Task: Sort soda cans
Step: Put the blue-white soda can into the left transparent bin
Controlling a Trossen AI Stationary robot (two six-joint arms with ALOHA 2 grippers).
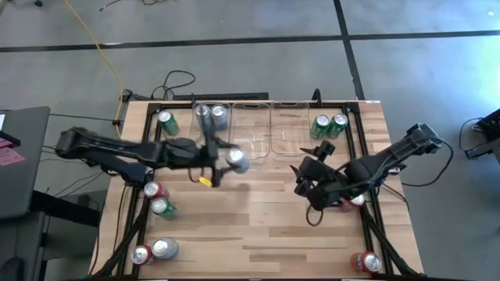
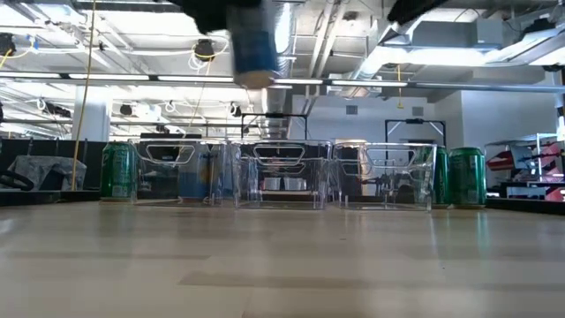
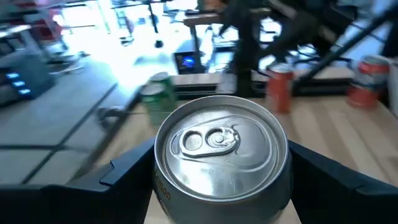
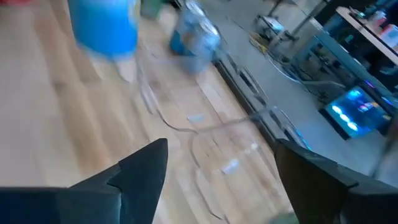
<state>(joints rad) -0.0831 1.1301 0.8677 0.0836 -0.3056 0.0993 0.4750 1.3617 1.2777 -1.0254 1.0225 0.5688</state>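
My left gripper (image 1: 233, 161) is shut on a blue/silver can (image 1: 237, 161), held high above the table's middle just in front of the clear bins; the low view shows the can (image 2: 252, 44) well off the wood. Two blue cans (image 1: 212, 115) stand in the left bin. A green can (image 1: 166, 122) stands left of the bins and two green cans (image 1: 330, 125) right of them. Red, green and silver cans (image 1: 156, 199) stand by the left edge. My right gripper (image 1: 312, 168) hovers open right of centre, touching nothing. My left gripper pinches the blue/silver can by its side wall (image 3: 163, 186) between the two fingers, one on each side, just below the silver top (image 3: 221, 152). The fingers come nearly level from the table's left. The can is upright and lifted clear.
Three clear bins (image 1: 251, 129) sit in a row at the far edge; the middle and right ones hold no cans. Red cans stand by the right arm (image 1: 355, 200) and at the near right corner (image 1: 368, 262). Bare wood lies in the middle (image 1: 250, 218).
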